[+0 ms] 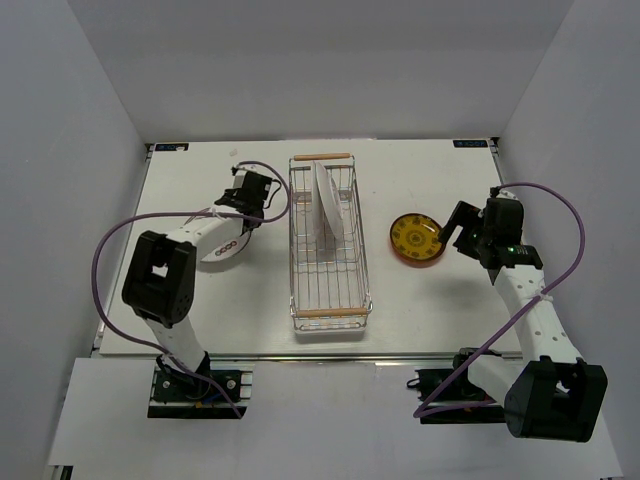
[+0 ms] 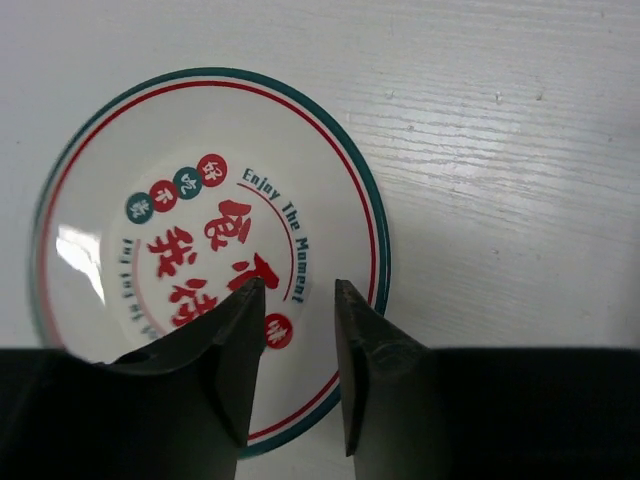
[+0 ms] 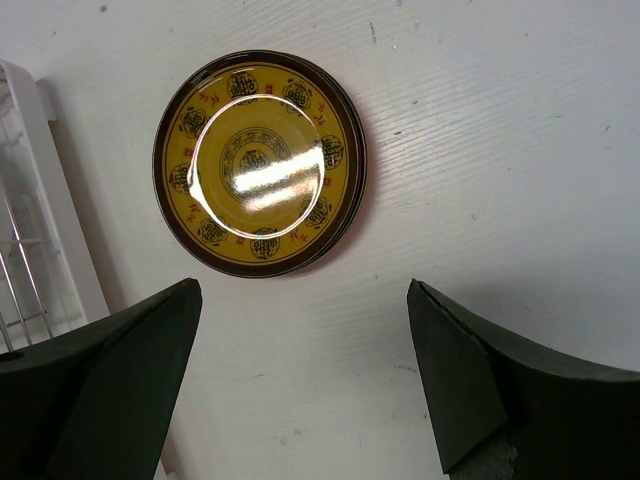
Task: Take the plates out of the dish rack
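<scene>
The silver wire dish rack (image 1: 330, 292) stands mid-table with two large white plates (image 1: 326, 205) on edge in its far half. A white plate with a dark-green and red rim and red lettering (image 2: 200, 170) lies flat on the table left of the rack, partly under my left arm (image 1: 222, 252). My left gripper (image 2: 300, 290) hovers over its rim with the jaws a narrow gap apart, holding nothing; in the top view it is by the plate's far edge (image 1: 250, 212). A yellow dotted plate (image 3: 258, 162) lies flat right of the rack (image 1: 417, 239). My right gripper (image 3: 303, 287) is wide open and empty beside it (image 1: 455, 232).
The rack's edge shows at the left of the right wrist view (image 3: 20, 270). Wooden handles cap the rack's far end (image 1: 321, 156) and near end (image 1: 330, 312). Grey walls enclose the white table (image 1: 420, 310) on three sides. An orange edge shows under the yellow plate.
</scene>
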Action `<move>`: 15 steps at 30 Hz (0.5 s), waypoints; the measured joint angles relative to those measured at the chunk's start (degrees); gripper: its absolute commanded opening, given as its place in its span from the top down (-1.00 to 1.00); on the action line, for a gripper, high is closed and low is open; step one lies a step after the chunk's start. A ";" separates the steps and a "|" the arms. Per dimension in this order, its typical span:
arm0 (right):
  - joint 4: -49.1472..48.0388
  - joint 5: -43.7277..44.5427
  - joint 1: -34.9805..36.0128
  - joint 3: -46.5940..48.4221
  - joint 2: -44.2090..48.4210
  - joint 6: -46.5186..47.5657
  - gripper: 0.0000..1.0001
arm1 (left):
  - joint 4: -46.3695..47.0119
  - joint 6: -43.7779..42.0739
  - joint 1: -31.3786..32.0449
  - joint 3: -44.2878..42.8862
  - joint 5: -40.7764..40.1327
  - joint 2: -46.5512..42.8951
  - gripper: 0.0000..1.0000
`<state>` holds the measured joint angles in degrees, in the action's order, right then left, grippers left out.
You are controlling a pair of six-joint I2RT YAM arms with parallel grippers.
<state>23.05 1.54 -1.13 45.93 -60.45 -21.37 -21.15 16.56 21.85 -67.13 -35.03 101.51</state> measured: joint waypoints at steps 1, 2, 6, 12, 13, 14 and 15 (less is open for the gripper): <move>0.00 0.00 0.00 0.00 0.02 0.00 -0.78 | -0.46 0.24 -0.04 0.00 0.37 -0.33 0.01; 0.00 0.00 0.00 0.00 0.02 0.00 -0.78 | -1.03 0.46 -0.04 0.00 0.94 -0.92 -0.06; 0.00 0.00 0.00 0.00 0.02 0.00 -0.78 | -3.21 1.29 -0.04 -0.33 4.52 -6.64 -0.65; 0.00 -0.02 0.02 0.00 0.04 -0.02 -0.78 | -3.37 1.90 0.02 -2.14 11.98 -21.31 -0.96; 0.00 0.00 0.00 0.00 0.07 -0.02 -0.78 | -2.95 1.77 0.02 -2.36 13.68 -23.69 -0.96; 0.02 -0.02 0.00 0.00 0.09 -0.02 -0.78 | -2.47 1.70 0.04 -2.47 15.43 -25.59 -0.96; 0.02 -0.02 0.00 0.00 0.13 -0.02 -0.77 | -2.16 1.57 0.15 -2.60 17.86 -27.43 -0.96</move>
<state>23.07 1.52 -1.13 45.93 -60.31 -21.39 -23.31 18.13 22.00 -69.73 -17.17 74.08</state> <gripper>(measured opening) 0.889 0.979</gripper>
